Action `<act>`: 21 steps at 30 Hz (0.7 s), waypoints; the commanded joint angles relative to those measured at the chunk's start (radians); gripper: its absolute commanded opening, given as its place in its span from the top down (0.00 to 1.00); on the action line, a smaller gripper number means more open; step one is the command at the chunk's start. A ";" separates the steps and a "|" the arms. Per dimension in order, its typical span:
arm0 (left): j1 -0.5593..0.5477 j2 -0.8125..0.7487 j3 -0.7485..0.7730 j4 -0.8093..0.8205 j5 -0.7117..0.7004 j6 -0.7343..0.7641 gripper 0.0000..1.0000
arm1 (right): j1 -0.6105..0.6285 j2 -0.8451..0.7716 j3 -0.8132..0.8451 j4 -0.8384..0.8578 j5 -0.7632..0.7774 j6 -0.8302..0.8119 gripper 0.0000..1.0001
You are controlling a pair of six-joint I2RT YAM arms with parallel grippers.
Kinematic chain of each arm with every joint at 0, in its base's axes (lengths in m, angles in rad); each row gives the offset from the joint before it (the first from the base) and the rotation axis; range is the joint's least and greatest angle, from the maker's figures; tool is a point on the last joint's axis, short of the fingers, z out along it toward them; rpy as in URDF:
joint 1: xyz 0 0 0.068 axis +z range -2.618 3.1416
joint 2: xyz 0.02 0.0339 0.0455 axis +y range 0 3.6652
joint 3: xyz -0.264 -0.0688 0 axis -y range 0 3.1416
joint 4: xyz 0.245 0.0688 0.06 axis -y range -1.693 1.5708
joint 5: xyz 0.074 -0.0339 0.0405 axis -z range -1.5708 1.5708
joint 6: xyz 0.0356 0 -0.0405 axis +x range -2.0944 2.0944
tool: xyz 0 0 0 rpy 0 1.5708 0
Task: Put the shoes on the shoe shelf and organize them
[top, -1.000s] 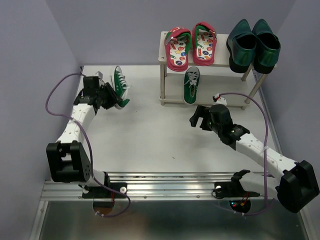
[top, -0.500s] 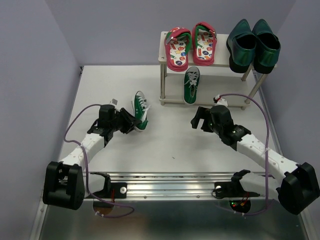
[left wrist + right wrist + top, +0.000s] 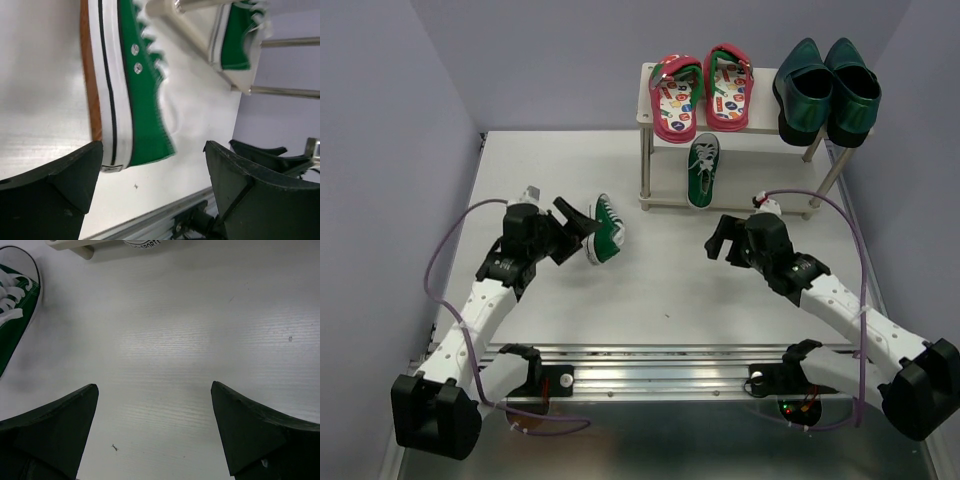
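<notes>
A green white-laced sneaker (image 3: 606, 230) (image 3: 131, 95) is in the air over the table left of centre. Its heel end sits just between the tips of my left gripper (image 3: 580, 228) (image 3: 155, 167), which is open and not gripping it. The other green sneaker (image 3: 702, 170) (image 3: 238, 35) rests on the lower tier of the pale shoe shelf (image 3: 763, 100). On the top board stand two red flip-flops (image 3: 702, 92) and two dark teal loafers (image 3: 828, 90). My right gripper (image 3: 717, 238) (image 3: 155, 395) hangs open and empty over bare table in front of the shelf.
A thin shelf leg (image 3: 645, 170) stands between the loose sneaker and the shelved one. Purple walls close in on the left, right and back. A metal rail (image 3: 660, 365) runs along the near edge. The loose sneaker's toe (image 3: 14, 310) shows at the far left of the right wrist view.
My left arm carried the green sneaker from the far left corner toward the middle of the table, then its jaws opened and let go. The right arm barely shifted.
</notes>
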 commanded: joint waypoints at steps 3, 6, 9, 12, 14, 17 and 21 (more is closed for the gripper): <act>-0.004 -0.017 0.328 -0.276 -0.241 0.204 0.07 | 0.044 0.002 0.050 0.017 -0.015 0.037 0.00; -0.004 0.016 0.386 -0.335 -0.290 0.250 0.07 | 0.085 0.036 0.062 0.034 -0.007 0.054 0.00; -0.004 0.023 0.385 -0.355 -0.322 0.256 0.07 | 0.138 0.078 0.085 0.052 0.014 0.063 0.00; -0.002 0.022 0.386 -0.362 -0.359 0.258 0.08 | 0.200 0.121 0.116 0.071 0.028 0.075 0.00; -0.002 0.020 0.403 -0.373 -0.405 0.264 0.08 | 0.235 0.166 0.134 0.080 0.036 0.082 0.00; -0.001 0.025 0.443 -0.388 -0.434 0.284 0.09 | 0.292 0.243 0.176 0.095 0.036 0.094 0.00; -0.001 0.025 0.457 -0.390 -0.442 0.299 0.10 | 0.341 0.326 0.211 0.140 0.004 0.117 0.00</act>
